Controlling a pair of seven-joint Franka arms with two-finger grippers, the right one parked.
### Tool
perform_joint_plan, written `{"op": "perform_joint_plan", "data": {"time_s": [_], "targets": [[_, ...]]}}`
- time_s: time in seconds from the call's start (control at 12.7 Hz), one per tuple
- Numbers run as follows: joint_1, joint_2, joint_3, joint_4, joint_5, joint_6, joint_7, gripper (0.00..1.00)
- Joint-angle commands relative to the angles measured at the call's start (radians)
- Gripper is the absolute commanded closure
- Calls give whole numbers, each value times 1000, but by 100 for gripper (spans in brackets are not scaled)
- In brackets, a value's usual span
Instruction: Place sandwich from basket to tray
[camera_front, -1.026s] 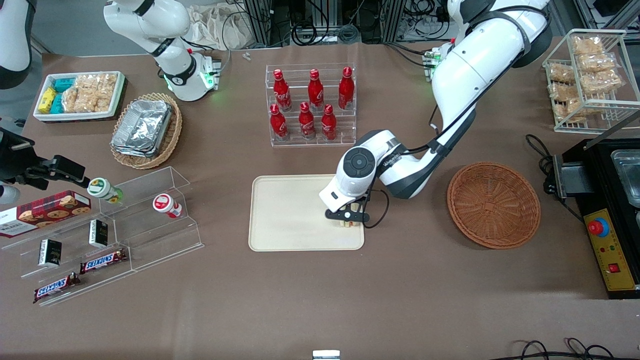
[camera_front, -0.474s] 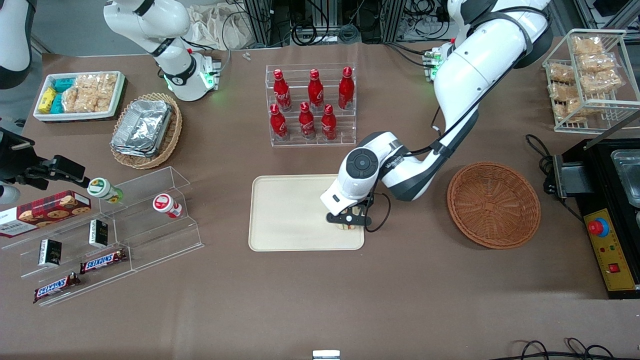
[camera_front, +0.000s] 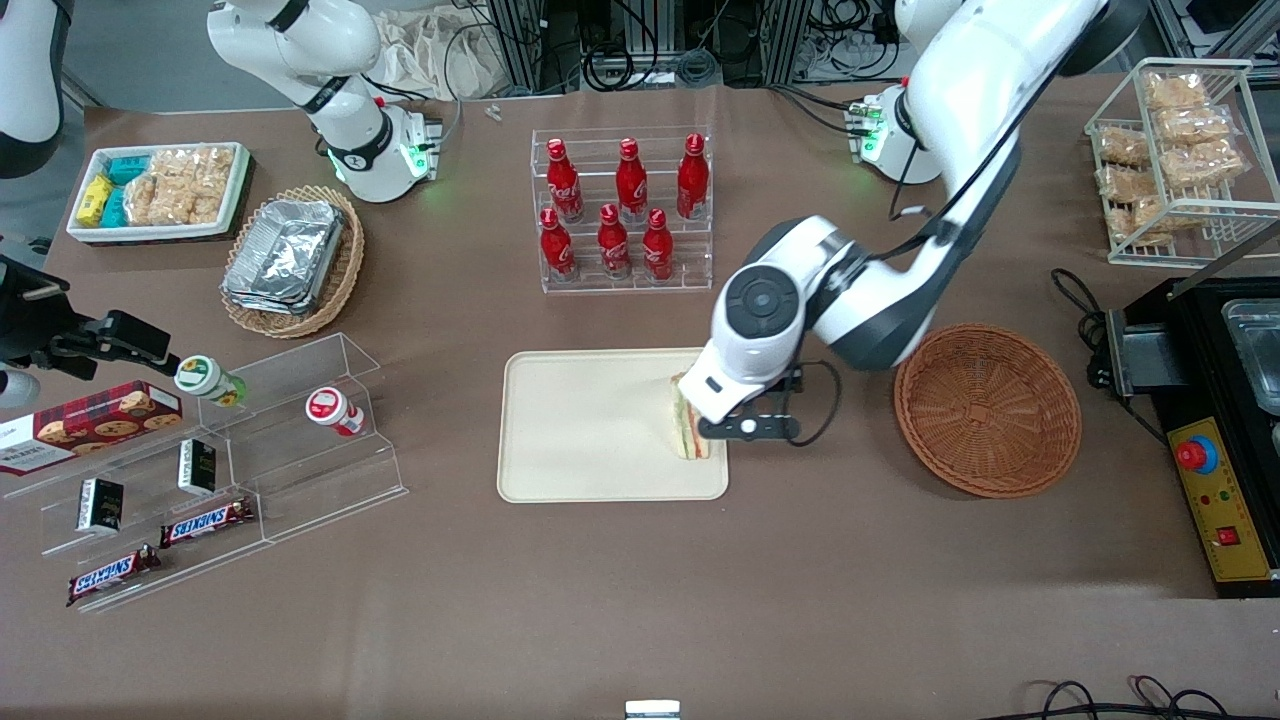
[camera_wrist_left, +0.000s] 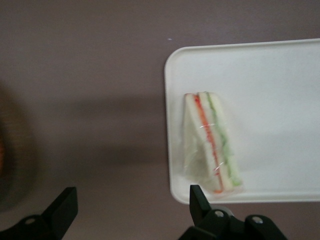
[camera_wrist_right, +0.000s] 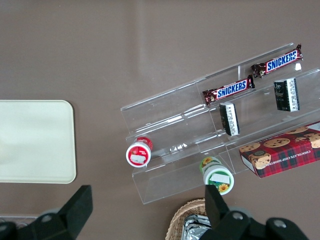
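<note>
In your front view, the sandwich (camera_front: 688, 428) lay on the tray (camera_front: 580, 425), at the end nearest the basket (camera_front: 987, 409). Your gripper (camera_front: 748, 428) hung just beside the sandwich, over the tray's edge.

In your left wrist view, the gripper's (camera_wrist_left: 131, 210) fingers (camera_wrist_left: 199, 198) were spread wide apart, holding nothing. The sandwich (camera_wrist_left: 212, 141) rested by the tray's (camera_wrist_left: 280, 85) rim, with brown counter (camera_wrist_left: 90, 75) beside it.

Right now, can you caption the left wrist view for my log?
Open gripper hovers above the wedge sandwich lying released near the corner of the cream tray.
</note>
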Motion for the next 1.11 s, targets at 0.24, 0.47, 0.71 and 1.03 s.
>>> {"op": "perform_joint_plan", "data": {"time_s": [0.24,0.47,0.71,1.03], "targets": [[-4,-183,162,-35,-41,-197,288,1],[-4,-235,266,-36,-47,-252,438,1],[-4,-295,391,-58,-84,-280,590,1],[-4,-409,504,-142,-124,-247,701,1]]}}
